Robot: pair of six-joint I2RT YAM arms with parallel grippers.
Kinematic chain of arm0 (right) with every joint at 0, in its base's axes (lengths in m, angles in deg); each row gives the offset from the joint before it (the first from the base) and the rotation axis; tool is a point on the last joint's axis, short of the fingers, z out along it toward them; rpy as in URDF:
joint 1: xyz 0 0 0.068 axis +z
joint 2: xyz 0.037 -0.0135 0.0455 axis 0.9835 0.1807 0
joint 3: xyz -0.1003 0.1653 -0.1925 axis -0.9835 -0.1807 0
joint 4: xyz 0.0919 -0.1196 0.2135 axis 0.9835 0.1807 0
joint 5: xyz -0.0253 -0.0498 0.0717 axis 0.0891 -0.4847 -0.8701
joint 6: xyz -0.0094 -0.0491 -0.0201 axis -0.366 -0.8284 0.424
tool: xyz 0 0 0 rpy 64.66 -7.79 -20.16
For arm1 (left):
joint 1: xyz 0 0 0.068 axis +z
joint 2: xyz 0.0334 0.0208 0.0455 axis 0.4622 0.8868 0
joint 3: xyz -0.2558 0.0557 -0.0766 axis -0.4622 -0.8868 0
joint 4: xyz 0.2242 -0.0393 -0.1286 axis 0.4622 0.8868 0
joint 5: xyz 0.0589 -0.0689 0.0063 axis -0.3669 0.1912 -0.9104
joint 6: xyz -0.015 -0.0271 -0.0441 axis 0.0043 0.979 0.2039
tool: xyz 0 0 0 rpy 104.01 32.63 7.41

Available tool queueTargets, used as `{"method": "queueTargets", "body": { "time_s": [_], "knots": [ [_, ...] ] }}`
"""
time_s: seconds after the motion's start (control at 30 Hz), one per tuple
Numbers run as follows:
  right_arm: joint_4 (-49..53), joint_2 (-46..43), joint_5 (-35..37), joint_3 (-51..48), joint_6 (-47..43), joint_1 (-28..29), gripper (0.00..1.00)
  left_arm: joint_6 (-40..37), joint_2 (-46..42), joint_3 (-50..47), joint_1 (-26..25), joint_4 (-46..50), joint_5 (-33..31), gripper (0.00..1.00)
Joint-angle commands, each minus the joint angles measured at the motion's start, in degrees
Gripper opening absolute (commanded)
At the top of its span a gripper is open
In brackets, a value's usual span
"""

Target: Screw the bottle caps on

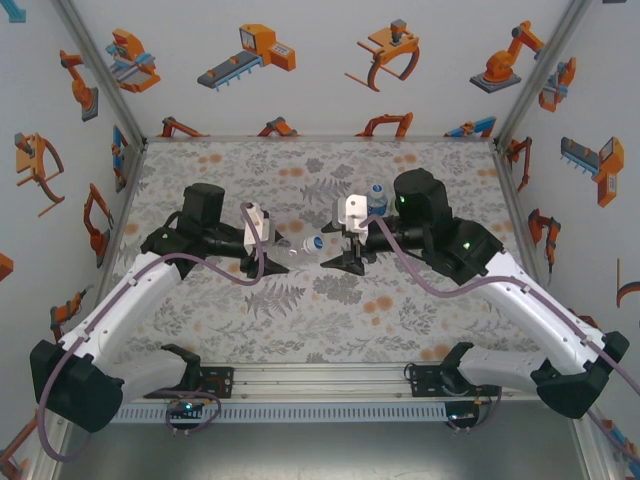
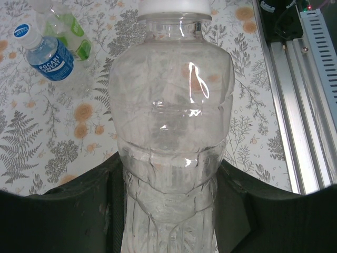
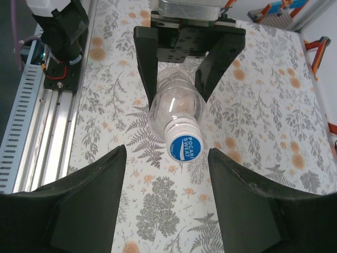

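Observation:
My left gripper is shut on the lower body of the plain clear bottle, which lies roughly level above the table. In the top view this bottle points right, toward my right gripper. Its cap, white-sided with a blue printed top, sits on the neck and faces the right wrist camera. My right gripper is open, with the cap level with its fingertips and touching neither finger. The blue-label bottle wears a cap and lies beside the green-tinted bottle.
The aluminium rail with the arm bases runs along the near table edge. The blue-label bottle lies close behind my right arm. Printed walls close in the left, right and far sides.

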Motion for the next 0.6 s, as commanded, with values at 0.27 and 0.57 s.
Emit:
{"method": "queueTargets", "body": {
  "time_s": [0.27,0.57],
  "knots": [
    [-3.2,0.7,-5.8,-0.9,-3.5,0.3,0.52,-2.2,-1.6,1.2,-0.1,1.1,3.7,0.0],
    [-6.4,1.6,0.0,-2.0,-1.9,0.4,0.47,-2.6,-1.6,1.2,-0.2,1.5,4.5,0.0]
  ]
}}
